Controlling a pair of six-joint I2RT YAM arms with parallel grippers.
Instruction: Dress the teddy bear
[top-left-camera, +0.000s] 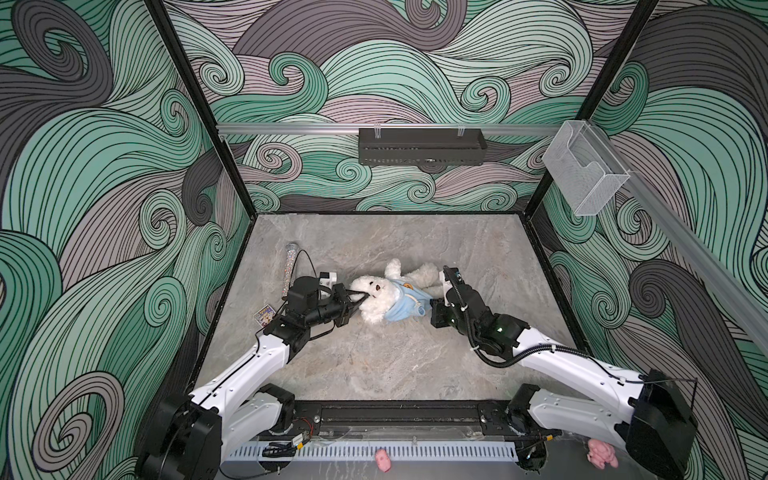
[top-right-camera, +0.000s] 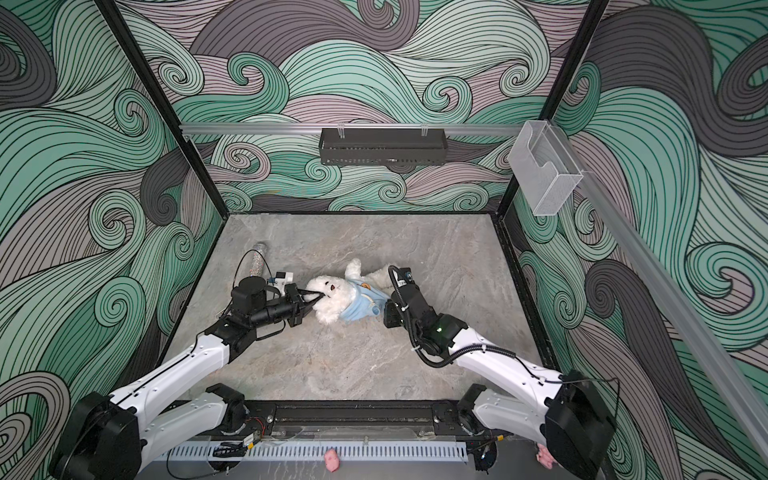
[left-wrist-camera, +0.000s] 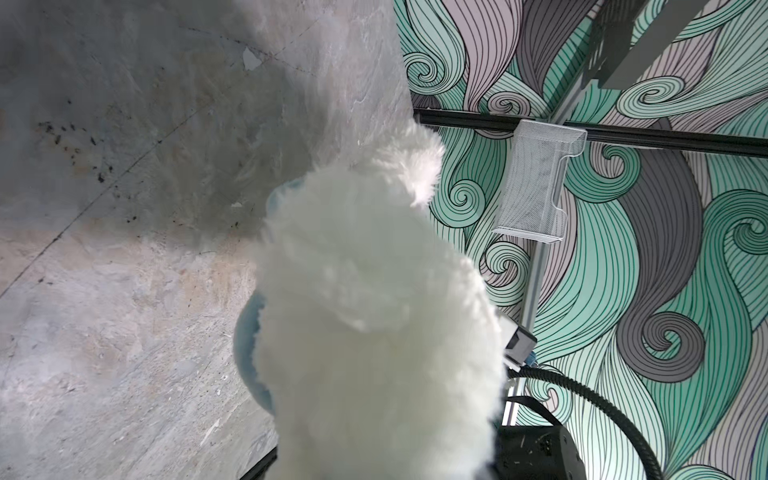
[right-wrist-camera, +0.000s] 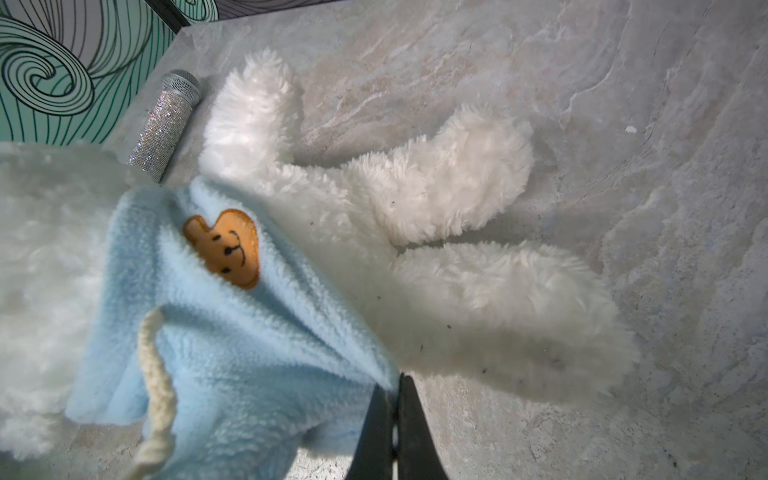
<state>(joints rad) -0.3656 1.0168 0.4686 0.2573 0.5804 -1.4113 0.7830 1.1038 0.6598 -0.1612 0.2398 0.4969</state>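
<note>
The teddy bear (top-left-camera: 376, 299) lies on its back near the middle of the surface (top-left-camera: 415, 365), head towards my left arm and legs angled towards the back right. My left pincer (top-left-camera: 360, 296) is pressed together in the fur at the side of its head. In the left wrist view white fluff crowds the lens and hides the tips. My right pincer (right-wrist-camera: 394, 388) is pinching the hem of the blue fleece top (right-wrist-camera: 232, 332), which is bunched around the bear's chest, with its belly and both legs outside the cloth. On the left side room is tight: a glitter microphone (top-left-camera: 289, 270) lies just behind my left wrist, close to the left wall, and a small card (top-left-camera: 264, 316) sits beside my left forearm near that edge. My right wrist stands well apart from the black frame edge (top-left-camera: 555, 291). Open stone runs from the bear to the back wall, and a broad stretch lies between it and the front rail.
</note>
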